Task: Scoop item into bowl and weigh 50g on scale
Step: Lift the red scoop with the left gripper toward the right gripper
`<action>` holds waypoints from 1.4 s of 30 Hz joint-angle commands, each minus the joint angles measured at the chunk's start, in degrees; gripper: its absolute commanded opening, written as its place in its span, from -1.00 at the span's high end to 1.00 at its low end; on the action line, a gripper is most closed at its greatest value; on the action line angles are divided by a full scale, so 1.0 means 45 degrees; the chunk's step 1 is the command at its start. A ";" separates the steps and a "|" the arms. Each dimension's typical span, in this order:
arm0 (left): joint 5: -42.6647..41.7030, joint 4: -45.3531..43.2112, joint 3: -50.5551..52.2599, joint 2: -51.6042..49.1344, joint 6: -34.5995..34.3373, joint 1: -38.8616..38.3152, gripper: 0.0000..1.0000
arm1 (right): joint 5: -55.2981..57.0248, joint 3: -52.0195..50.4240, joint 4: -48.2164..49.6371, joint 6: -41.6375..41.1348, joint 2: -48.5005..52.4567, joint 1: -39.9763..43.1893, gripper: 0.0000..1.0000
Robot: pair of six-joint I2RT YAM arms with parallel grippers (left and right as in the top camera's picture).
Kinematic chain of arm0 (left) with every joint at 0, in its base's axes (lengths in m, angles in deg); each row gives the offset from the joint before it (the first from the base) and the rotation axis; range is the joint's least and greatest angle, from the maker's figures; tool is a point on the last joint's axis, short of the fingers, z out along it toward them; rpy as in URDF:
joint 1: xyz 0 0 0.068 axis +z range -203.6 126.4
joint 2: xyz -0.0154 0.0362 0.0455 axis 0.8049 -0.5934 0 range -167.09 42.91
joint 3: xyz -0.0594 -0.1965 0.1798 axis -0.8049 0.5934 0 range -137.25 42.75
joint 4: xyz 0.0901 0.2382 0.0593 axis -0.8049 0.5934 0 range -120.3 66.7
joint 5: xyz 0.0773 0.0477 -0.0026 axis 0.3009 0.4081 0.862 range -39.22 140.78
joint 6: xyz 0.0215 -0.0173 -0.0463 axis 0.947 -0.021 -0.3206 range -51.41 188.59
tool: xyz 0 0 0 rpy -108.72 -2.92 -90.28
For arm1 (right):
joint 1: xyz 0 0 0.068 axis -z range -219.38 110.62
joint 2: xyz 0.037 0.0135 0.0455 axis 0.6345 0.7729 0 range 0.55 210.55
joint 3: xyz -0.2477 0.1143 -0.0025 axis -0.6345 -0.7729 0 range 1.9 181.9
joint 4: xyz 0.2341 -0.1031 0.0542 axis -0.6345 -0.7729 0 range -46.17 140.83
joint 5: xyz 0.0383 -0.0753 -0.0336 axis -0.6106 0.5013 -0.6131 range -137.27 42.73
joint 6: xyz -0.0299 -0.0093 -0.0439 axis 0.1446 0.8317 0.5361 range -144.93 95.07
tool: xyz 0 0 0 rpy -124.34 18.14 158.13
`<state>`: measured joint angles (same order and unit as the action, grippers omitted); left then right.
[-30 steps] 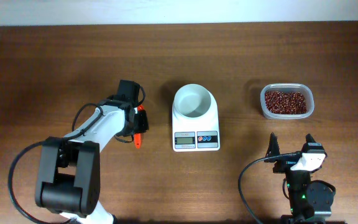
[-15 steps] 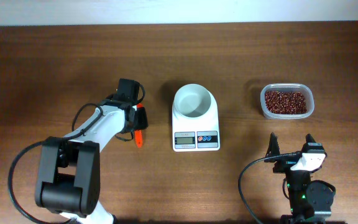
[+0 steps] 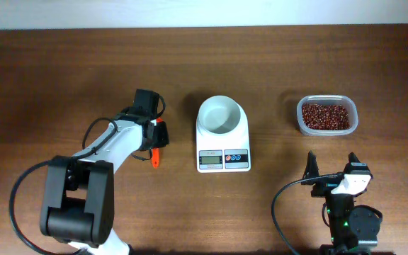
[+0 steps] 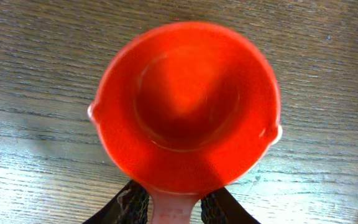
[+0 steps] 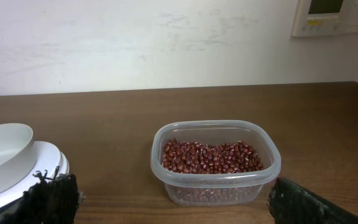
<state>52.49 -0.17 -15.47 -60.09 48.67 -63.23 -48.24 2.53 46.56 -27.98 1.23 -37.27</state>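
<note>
Flanking the scale sit red scoop (in left gripper) and tub.

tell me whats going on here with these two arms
The left fingers grip an empty red scoop by its handle, just left of the scale. A white bowl sits empty on the scale. The beans are all in the clear tub on the right, none scooped yet. The right fingers are spread open in front of the tub, holding nothing.

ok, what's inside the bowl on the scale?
Nothing visible: overhead, the bowl looks empty, white inside. The beans sit in the tub. The bowl hides the scale platform under it.
</note>
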 commanded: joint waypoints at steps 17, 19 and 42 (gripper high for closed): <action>-0.7941 0.0937 -0.0049 0.5610 -0.4148 0.1229 1.00 | 0.0097 -0.0068 0.0379 -0.0092 -0.0049 0.0044 -0.98; -0.8840 0.0933 -0.0049 0.5610 -0.4148 0.1229 1.00 | -0.1316 -0.0068 0.1151 -0.0155 -0.0049 0.0039 -0.98; -1.2857 -0.0559 -0.0049 0.5610 -1.4066 0.1749 1.00 | -0.6222 1.5684 -0.9938 -0.3138 1.4838 -0.4454 -0.45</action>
<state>-6.37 -2.58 -15.47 -35.41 -10.17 -55.45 -86.86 66.48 4.13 -42.49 66.96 -51.96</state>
